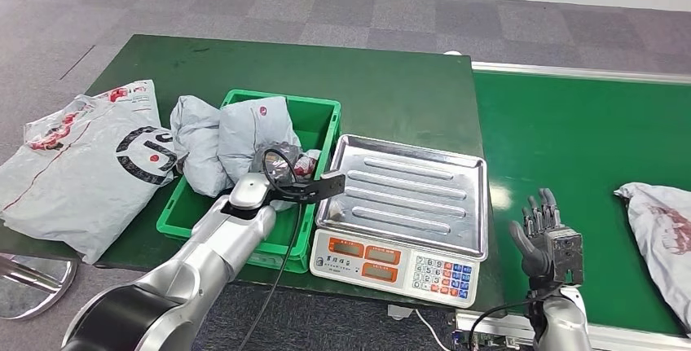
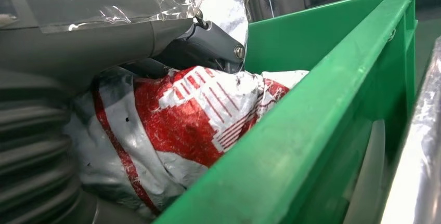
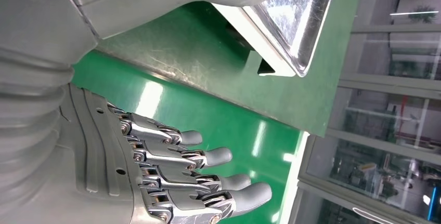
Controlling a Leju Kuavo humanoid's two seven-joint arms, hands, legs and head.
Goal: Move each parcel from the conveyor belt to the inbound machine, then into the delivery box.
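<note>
Left robot hand (image 1: 281,173) down in green box (image 1: 322,111), centre-left, grip on parcel (image 2: 177,115) unclear; right robot hand (image 1: 544,233) fingers apart, empty, lower right, waiting by belt (image 1: 570,131).

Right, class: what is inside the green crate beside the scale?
The green crate holds grey parcels, one with red print. The left hand reaches in among them, its fingers hidden. The crate's floor is partly bare.

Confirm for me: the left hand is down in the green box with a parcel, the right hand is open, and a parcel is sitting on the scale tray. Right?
Not quite: the scale tray is bare in the head view. The left hand is down in the green box against a parcel, and the right hand is open.
</note>
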